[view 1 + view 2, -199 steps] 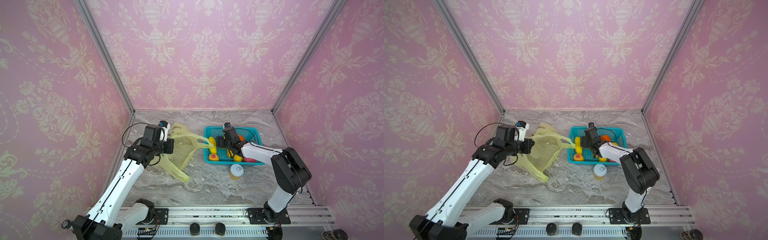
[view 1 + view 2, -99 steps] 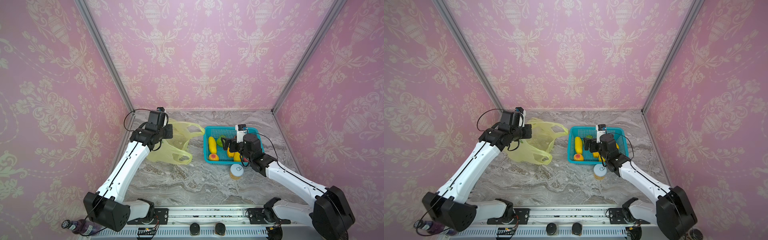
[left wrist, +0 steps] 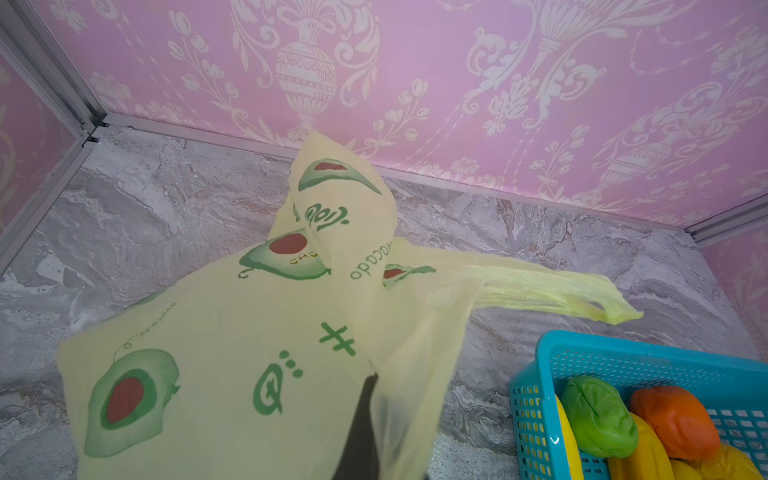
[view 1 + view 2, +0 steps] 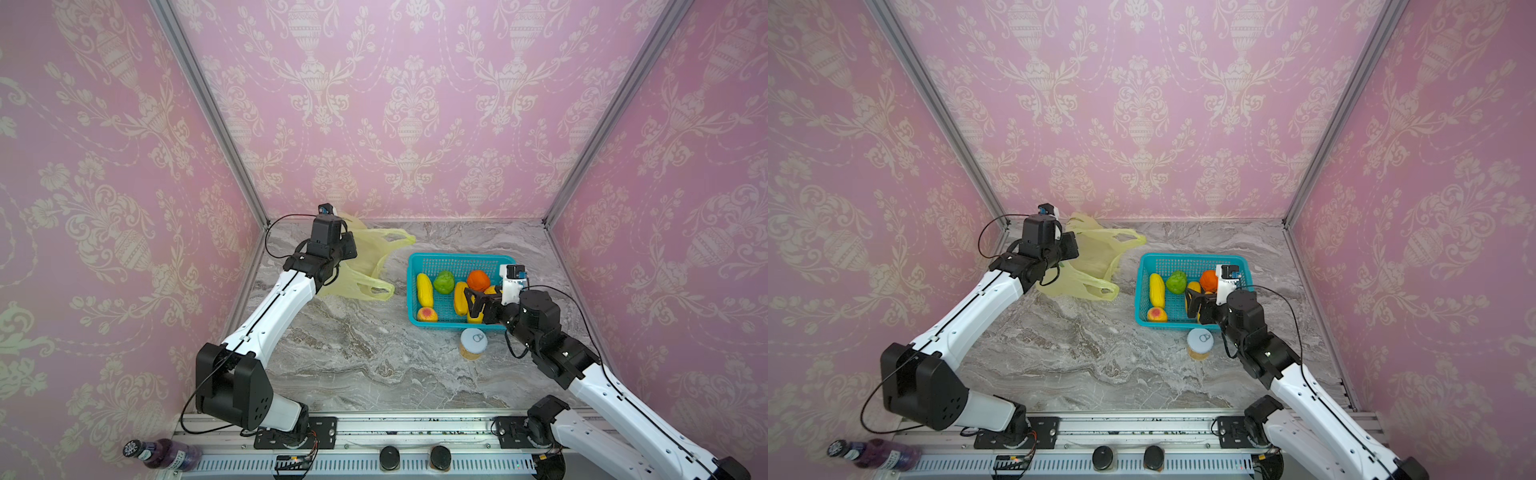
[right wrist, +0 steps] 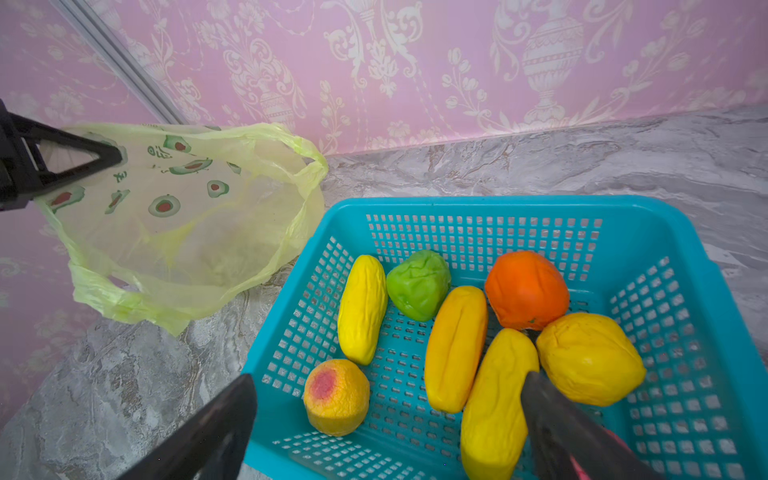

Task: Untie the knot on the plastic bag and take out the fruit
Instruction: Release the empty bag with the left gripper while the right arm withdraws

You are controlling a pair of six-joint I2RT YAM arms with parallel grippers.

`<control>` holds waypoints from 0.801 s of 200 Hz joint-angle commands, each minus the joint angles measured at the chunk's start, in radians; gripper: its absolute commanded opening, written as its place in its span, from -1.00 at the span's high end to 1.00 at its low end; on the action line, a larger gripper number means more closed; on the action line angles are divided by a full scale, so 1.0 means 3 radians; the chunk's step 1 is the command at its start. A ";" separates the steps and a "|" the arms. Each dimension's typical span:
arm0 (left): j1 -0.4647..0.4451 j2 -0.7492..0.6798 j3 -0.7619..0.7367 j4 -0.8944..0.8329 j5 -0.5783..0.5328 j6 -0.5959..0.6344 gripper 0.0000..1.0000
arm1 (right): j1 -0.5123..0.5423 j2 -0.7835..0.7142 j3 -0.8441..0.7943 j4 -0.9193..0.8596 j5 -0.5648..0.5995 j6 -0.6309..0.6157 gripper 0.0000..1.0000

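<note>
Marble-look surface: grey veined tabletop point(image 4: 353, 357), mostly bare in the middle.
Room: pink wallpaper with a cream urn-and-flower print point(image 4: 415, 104) on three sides, silvery metal posts point(image 4: 216, 124) running up the corners.
Front edge: metal rail point(image 4: 374, 424) carrying both arm bases, with a purple bottle with a dark cap point(image 4: 162, 453) lying on its side by its left end.
Bag: thin see-through yellow-green plastic bag point(image 4: 374, 257) up near the far left corner, hanging limp, handle loops loose and apart. Can't tell if its low end touches the slab.
Left claw: left gripper point(image 5: 114, 160) pinched tight on the bag's film, holding it up.
Fruit: the fruit point(image 5: 455, 349) is all sitting in a teal plastic mesh basket point(image 5: 478, 203) right of middle. There are long yellow ones, a lumpy green one, an orange, a round yellow one and a pink-blushed one.
Right claw: right gripper point(image 5: 388, 376) spread wide with nothing in it, hovering over the basket's near side.
Jar: white-lidded jar with yellowish sides point(image 4: 473, 343) upright, just beside the basket's near wall.
Only from above: jar, bottle, rail.
Only left wrist view: the word "avocado" on the bag.
Only right wrist view: straight into the bag's gaping mouth, plus the round yellow fruit that the arm covers from above.
</note>
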State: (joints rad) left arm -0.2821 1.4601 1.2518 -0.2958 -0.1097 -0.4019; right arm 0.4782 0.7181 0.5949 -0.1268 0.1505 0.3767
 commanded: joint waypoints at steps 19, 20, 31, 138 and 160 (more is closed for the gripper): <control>0.0022 -0.0233 -0.0429 0.0571 0.0330 0.0028 0.79 | 0.0001 -0.0554 -0.0292 -0.0119 0.0549 0.0422 -1.00; 0.0023 -0.0239 -0.0440 0.0579 0.0345 0.0029 0.77 | -0.0001 -0.0558 -0.0294 -0.0114 0.0566 0.0430 -1.00; 0.0022 -0.0282 -0.0508 0.0609 0.0473 0.0060 0.37 | -0.0004 -0.0571 -0.0298 -0.0064 0.0710 0.0483 -1.00; 0.0056 -0.1956 -0.1448 0.0927 -0.0927 0.0233 -0.99 | -0.0531 0.0088 0.0484 0.0029 0.1975 0.0171 -1.00; 0.0114 -0.2245 -0.1706 0.0749 -0.1895 0.0090 -0.99 | -0.1113 0.0164 0.0436 -0.0309 0.2140 0.0307 -1.00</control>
State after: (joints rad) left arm -0.2726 0.8433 0.8185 -0.0387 -0.3244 -0.3573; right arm 0.2790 0.7448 0.7151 -0.1192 0.6563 0.4419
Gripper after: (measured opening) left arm 0.994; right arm 0.999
